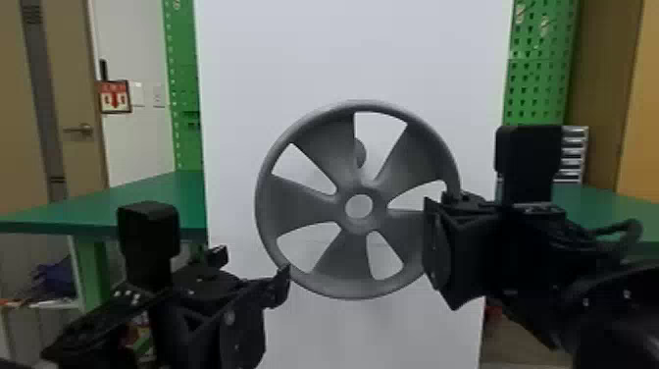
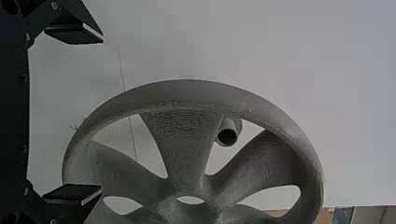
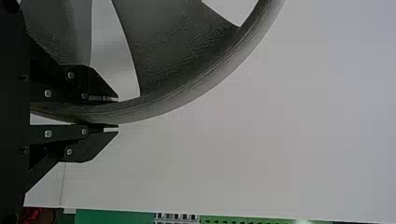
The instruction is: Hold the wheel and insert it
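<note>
A workshop or robotics lab is suggested by the tall green perforated metal pegboards (image 1: 542, 73) seen at far left and far right. Green-topped tables (image 1: 147, 201) are set at both sides, and a stack of small silver-grey drawers (image 1: 574, 154) is placed at far right. At far left, a brown door with a lever handle (image 1: 73, 98) and a framed red-and-white sign (image 1: 115, 96) can be seen.

Head view: taken from the head, facing forward and down, farthest off; wheel (image 1: 343, 257) at centre of the frame, before a white panel (image 1: 294, 54). Left wrist view: nearer, facing the panel, wheel seen obliquely. Right wrist view: closest, at the wheel's rim. Common to all three: wheel, panel.
</note>
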You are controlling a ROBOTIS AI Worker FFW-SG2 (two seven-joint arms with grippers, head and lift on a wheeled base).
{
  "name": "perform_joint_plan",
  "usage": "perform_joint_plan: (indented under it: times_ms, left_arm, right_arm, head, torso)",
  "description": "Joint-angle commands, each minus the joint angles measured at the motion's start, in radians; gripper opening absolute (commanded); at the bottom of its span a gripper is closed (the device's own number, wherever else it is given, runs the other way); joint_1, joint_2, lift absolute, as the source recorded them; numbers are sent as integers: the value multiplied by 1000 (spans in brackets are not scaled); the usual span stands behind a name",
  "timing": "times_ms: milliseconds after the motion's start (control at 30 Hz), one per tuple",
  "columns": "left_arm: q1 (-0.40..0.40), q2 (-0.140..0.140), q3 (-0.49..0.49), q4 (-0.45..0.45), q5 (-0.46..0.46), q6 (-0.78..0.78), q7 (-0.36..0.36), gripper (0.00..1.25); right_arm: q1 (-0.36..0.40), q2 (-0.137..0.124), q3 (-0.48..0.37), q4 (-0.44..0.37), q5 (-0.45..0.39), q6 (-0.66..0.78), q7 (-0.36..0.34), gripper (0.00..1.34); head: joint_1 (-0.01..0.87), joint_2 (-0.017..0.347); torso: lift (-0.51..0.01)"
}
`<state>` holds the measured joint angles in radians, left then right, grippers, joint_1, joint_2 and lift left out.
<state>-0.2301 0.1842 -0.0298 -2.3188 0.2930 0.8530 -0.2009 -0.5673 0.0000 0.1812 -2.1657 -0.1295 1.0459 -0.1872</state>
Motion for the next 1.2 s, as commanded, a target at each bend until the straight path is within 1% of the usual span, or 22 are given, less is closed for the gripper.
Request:
perform_joint_plan:
  times_ms: [0,500,800,1033,1167]
  left_arm:
    - [0,1,-2,1,0,0,0,1103]
    - [3,4,-6,7,-5,0,0,1103]
    - [6,4,-7,9,-6,0,0,1103]
    - [6,4,-9,10,-6,0,0,1103]
    - [6,4,-9,10,-8,0,0,1103]
  right_arm:
    - [-19,1,-2,6,-13,2,0,133]
    - [-105,1,-20,38,-68,32,-1,135]
    - [-152,1,-14,47,-73,65,-1,135]
    - [-175,1,-9,56,-81,71,-1,135]
    - [-184,1,-11,66,-101,69,-1,135]
  head:
    - [179,100]
    - [179,100]
    - [179,100]
    - [179,100]
    - [179,100]
  torso:
    - [-493]
    - [-493]
    - [-493]
    - [-493]
    - [-493]
